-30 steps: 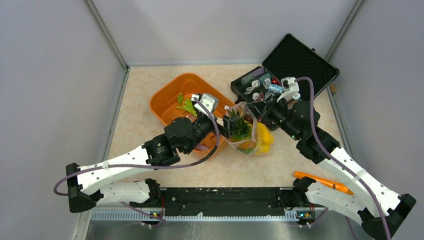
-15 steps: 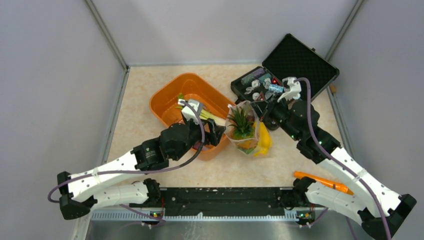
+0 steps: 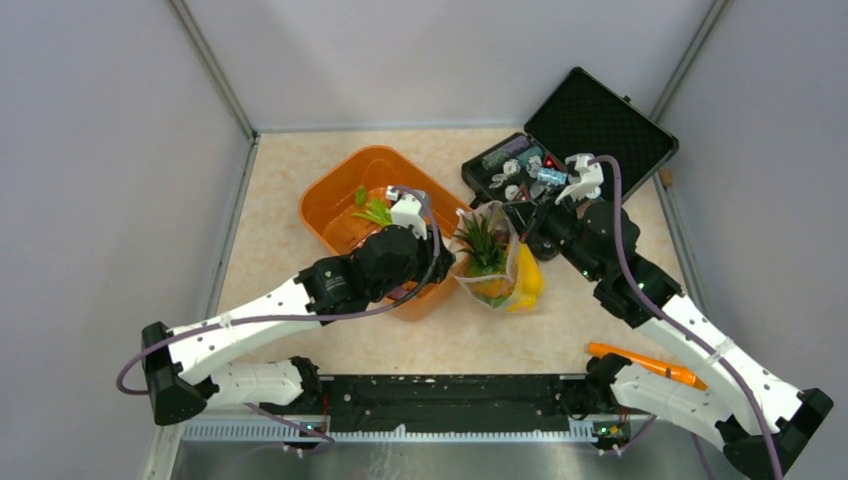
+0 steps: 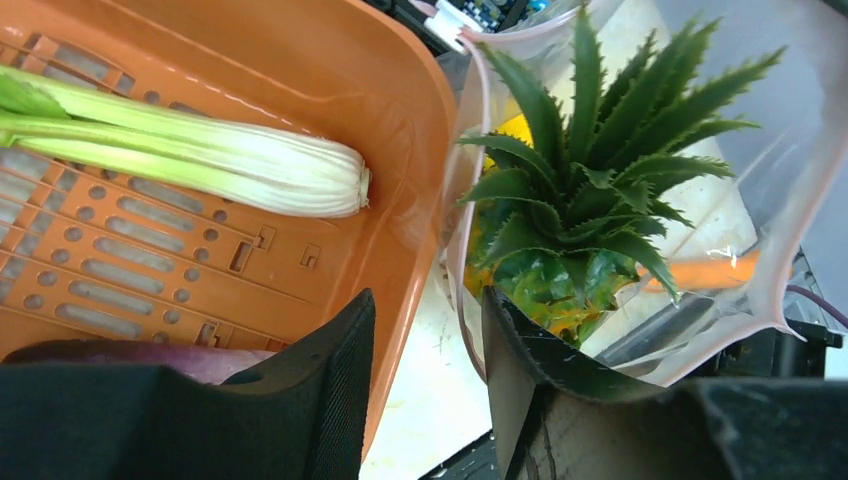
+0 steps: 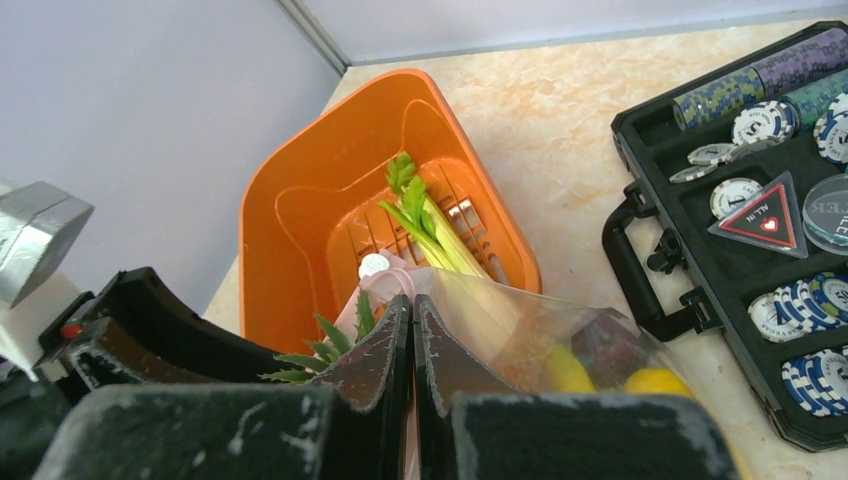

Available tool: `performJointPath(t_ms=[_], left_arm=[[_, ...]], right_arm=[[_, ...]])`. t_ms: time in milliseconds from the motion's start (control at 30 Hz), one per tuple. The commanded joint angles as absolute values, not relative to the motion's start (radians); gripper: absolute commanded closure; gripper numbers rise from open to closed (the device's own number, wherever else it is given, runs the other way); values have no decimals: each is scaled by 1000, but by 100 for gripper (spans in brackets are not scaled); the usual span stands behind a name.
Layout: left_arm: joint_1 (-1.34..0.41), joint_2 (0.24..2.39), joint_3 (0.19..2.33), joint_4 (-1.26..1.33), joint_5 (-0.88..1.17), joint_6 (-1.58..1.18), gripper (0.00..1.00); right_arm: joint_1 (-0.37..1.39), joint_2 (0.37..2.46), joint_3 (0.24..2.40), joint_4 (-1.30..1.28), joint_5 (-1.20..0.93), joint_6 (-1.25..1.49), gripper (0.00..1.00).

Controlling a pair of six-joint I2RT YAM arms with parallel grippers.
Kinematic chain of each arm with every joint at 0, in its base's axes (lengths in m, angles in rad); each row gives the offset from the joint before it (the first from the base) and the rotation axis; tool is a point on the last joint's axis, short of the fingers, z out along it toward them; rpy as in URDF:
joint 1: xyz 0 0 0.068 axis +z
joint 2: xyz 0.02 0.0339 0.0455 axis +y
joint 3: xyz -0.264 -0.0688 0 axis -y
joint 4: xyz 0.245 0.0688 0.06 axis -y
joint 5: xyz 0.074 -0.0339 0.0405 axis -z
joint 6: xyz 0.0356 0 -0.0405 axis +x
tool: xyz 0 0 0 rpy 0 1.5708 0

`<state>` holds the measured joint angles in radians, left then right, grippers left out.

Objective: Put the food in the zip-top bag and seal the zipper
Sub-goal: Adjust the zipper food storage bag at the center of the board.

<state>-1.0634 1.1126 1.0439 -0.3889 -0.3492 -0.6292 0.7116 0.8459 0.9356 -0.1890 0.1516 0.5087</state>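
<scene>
Left jaws withdrawn from zip-top bag [image 3: 505, 255], parted, empty; only right wrist view shows right jaws pinching zipper [image 5: 385, 283].

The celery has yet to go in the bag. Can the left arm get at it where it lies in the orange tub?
Probably yes. The celery lies uncovered on the floor of the orange tub, and the left gripper hangs at the tub's rim with nothing between them.
</scene>
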Motion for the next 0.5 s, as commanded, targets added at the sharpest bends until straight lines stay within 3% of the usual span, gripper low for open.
performJointPath(t_ms=[0, 133, 233, 267, 467], left_arm=[[-1038, 1131, 1083, -375, -295, -654, 56], [-1035, 1171, 1096, -329, -222, -639, 66], [-1033, 1205, 1105, -297, -174, -625, 96], [-1033, 1216, 1111, -289, -160, -622, 100], [-1018, 1195, 1221, -242, -110, -538, 100]], right_arm=[[721, 819, 950, -146, 142, 499, 100], [721, 819, 943, -144, 131, 492, 100], [721, 812, 933, -136, 119, 484, 100], [721, 806, 927, -131, 113, 481, 100], [721, 732, 933, -157, 194, 427, 100]])
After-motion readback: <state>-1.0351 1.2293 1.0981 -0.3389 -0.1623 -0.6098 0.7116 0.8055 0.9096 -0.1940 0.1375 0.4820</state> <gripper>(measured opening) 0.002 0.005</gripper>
